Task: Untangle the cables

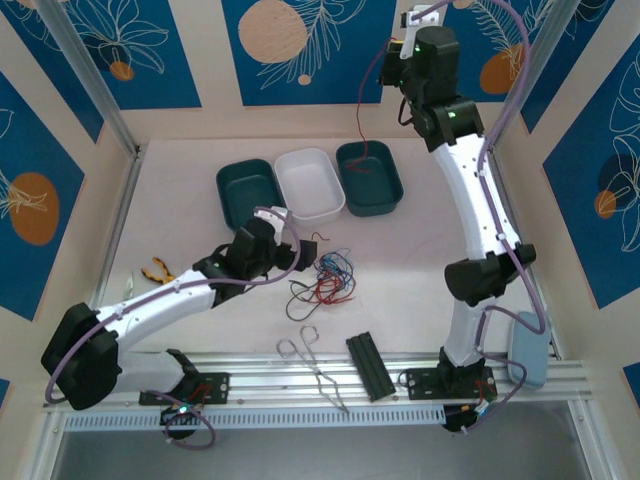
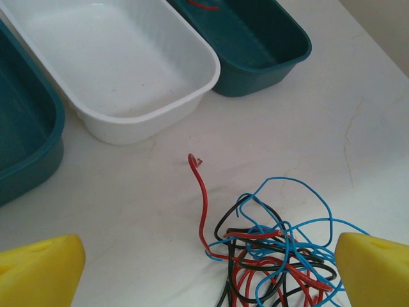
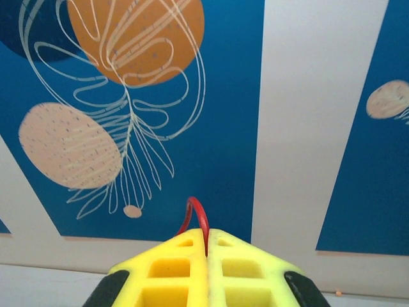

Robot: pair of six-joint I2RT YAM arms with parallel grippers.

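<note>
So, right gripper (image 3: 206,246) clamped on red cable (image 3: 197,214), held high so it dangles into teal tray (image 1: 390,190) below; left gripper (image 2: 208,272) spread wide over tangle (image 2: 275,252), probably next pick.

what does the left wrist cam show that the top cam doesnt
Left wrist view: close detail of the tangle, with red, blue and black strands crossing, one hooked red end poking out of it, and the left gripper's yellow fingers wide apart.
Top view: the right arm raised, a red cable hanging into the right teal tray, plus tongs, pliers and a black block near the front edge.
Shared: the tangle, the white tray and the left teal tray.
</note>
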